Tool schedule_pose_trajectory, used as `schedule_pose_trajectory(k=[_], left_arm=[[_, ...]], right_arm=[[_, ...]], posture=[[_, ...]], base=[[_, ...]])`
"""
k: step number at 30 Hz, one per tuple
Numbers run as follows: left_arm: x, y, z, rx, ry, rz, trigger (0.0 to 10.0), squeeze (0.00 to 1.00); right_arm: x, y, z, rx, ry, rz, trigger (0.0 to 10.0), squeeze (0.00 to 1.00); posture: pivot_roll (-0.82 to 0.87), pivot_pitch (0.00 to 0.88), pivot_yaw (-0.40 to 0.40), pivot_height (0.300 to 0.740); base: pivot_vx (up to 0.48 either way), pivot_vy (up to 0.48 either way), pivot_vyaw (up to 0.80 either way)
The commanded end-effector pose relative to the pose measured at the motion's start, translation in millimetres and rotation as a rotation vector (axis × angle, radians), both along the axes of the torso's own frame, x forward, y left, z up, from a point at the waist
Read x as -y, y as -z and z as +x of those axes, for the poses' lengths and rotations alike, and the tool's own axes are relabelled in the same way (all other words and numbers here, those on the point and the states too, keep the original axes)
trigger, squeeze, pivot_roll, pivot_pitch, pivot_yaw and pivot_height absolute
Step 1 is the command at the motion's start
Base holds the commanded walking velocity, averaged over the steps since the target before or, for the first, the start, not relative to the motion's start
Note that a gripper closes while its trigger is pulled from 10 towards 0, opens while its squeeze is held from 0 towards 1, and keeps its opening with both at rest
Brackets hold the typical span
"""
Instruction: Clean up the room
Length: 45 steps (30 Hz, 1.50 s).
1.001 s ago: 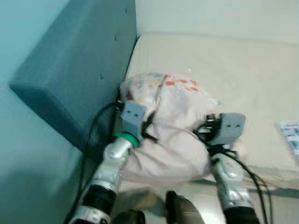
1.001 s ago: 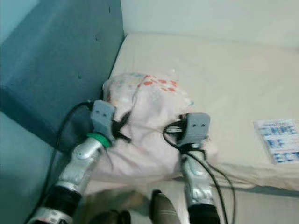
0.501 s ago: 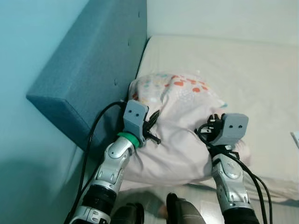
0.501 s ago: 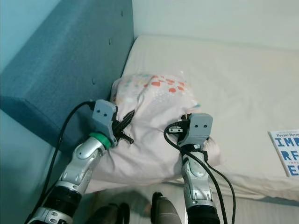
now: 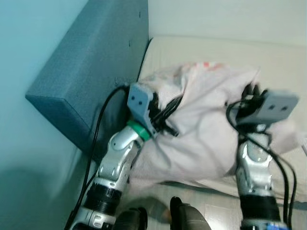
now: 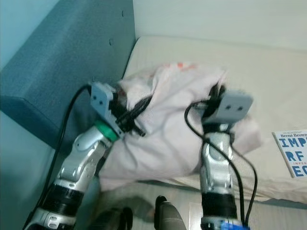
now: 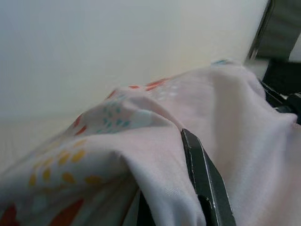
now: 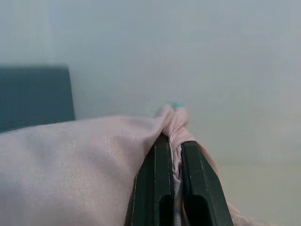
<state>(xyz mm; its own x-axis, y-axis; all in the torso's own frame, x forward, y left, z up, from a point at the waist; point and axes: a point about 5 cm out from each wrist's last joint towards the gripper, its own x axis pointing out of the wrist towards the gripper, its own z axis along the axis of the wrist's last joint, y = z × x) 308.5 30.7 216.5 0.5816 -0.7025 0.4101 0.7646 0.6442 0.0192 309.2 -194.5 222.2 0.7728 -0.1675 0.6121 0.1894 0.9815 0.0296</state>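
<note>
1. The pillow (image 5: 201, 124), pale pink with orange and teal spots, is held up between both grippers above the cream mattress (image 5: 268, 62), near the bed's head end.
2. The left gripper (image 7: 178, 188) pinches a fold of the pillow's cover; fabric bulges over one black finger (image 7: 200, 174), and its jaws are closed on the cloth.
3. The right gripper (image 8: 170, 183) grips the pillow's far corner, with a twist of fabric squeezed in the thin gap between its nearly closed fingers (image 8: 155, 188).
4. The pillow's lower edge sags toward the mattress's near side.
5. The blue headboard (image 5: 91, 72) stands just left of the pillow.
6. A book (image 6: 293, 153) lies on the mattress, well to the right.
</note>
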Motion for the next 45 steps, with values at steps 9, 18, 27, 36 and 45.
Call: schedule_pose_trajectory(k=[9,18,27,36,45], left_arm=[[12.8,-46,-7.2,0.163,0.073,-0.096,10.0,0.00],[31.9,-14,8.6,0.222,-0.030,0.117,10.0,0.00],[52.0,70,13.2,0.189,-0.120,0.540,10.0,0.00],[46.0,90,22.2,0.144,-0.179,0.653,10.0,0.00],[61.5,3,24.9,0.377,-0.163,0.294,10.0,0.00]], right_arm=[[-9.7,-39,11.0,0.136,-0.025,-0.038,10.0,0.00],[-10.0,-3,29.7,-0.006,-0.012,-0.027,10.0,0.00],[-2.2,113,32.3,-0.520,0.064,0.140,10.0,0.00],[-24.8,176,17.9,-0.873,-0.004,0.282,10.0,0.00],[-47.3,188,17.2,-0.940,-0.062,0.386,10.0,0.00]], posture=[[0.01,0.151,0.103,0.740],[0.01,0.161,0.102,0.740],[0.00,0.203,0.129,0.740],[0.00,0.231,0.154,0.740],[0.04,0.242,0.151,0.740]], base=[[0.000,0.000,0.00],[0.000,0.000,0.00],[0.000,0.000,0.00],[0.000,0.000,0.00],[0.000,0.000,0.00]])
